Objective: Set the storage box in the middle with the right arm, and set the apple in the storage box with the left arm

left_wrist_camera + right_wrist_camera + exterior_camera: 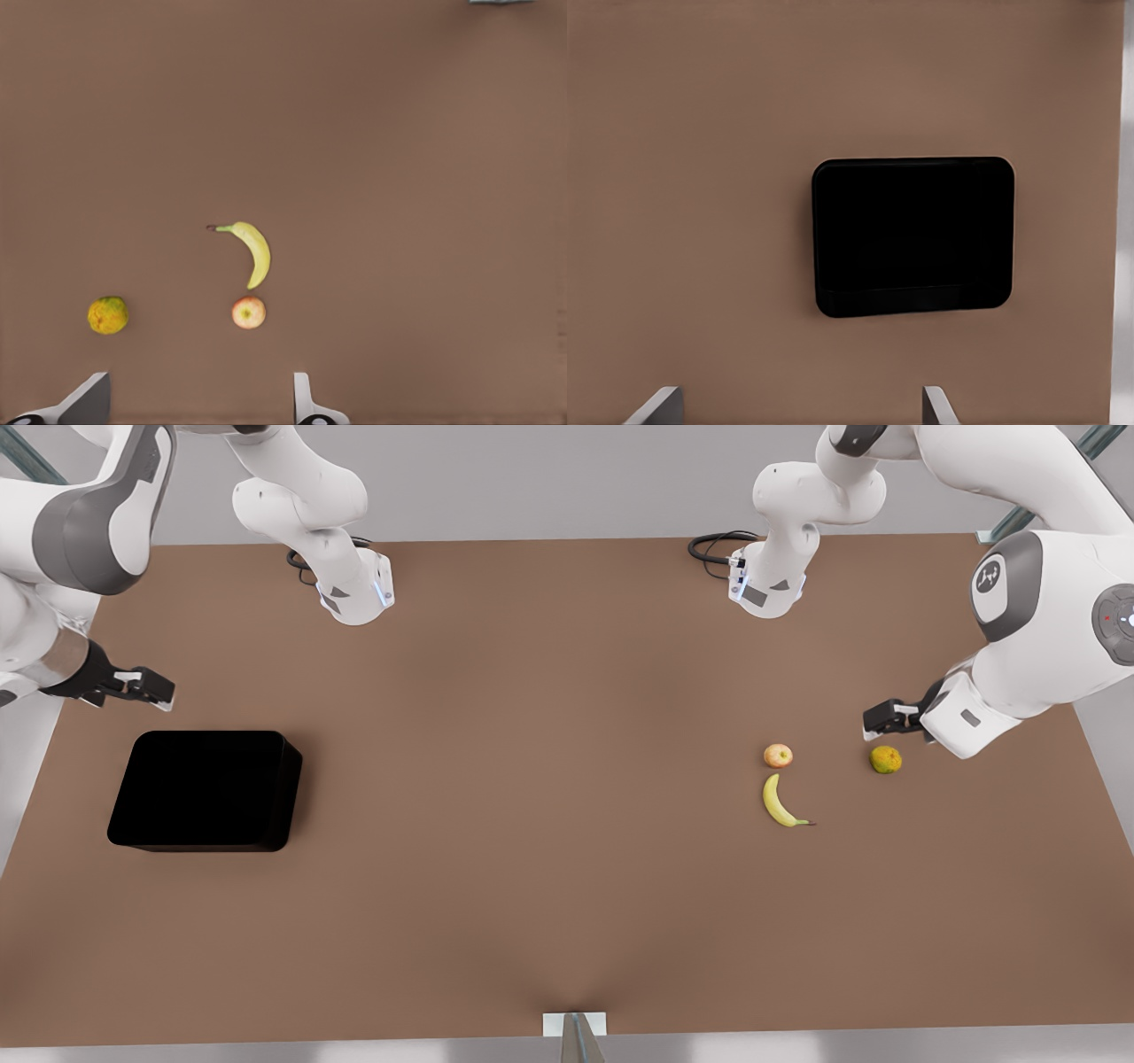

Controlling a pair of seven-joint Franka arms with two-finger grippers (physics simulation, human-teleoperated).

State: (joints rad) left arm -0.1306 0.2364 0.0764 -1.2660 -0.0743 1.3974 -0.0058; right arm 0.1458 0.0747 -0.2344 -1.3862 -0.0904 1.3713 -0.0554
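**Operator:** I start nearest the front camera. The long curved yellow banana (780, 802) lies on the brown bench (532, 886), toward the front view's right. Just behind it sits the small round red-and-yellow apple (778, 755), close to the banana's tip but apart from it. Level with the apple, out toward the bench edge, is the round green-orange citrus fruit (885, 759).

**Observer:** And the bin?

**Operator:** The large all-black rectangular storage box (205, 790), with rounded corners, stands on the front view's left, well away from the middle. So I judge that nothing is done yet; the first step, moving the box, has not begun.

**Observer:** Where are your claws?

**Operator:** My right claw (142, 687) hangs over the bench just behind the box's far edge, spread wide and empty. From its wrist camera I see the whole box (912, 235) ahead of the fingertips (935, 405). My left claw (886, 718) hovers just behind the citrus, also wide and carrying nothing. Its wrist view has the apple (249, 312) between the fingertips (304, 400) and the banana (252, 251), with the citrus (108, 315) off to one side.

**Observer:** What comes next?

**Operator:** I reckon the right claw must come down on the box's thin rim, pinch one wall, and bring the box to the bench's centre. The left arm waits; afterwards it must pick the apple, not the citrus lying nearer to it.
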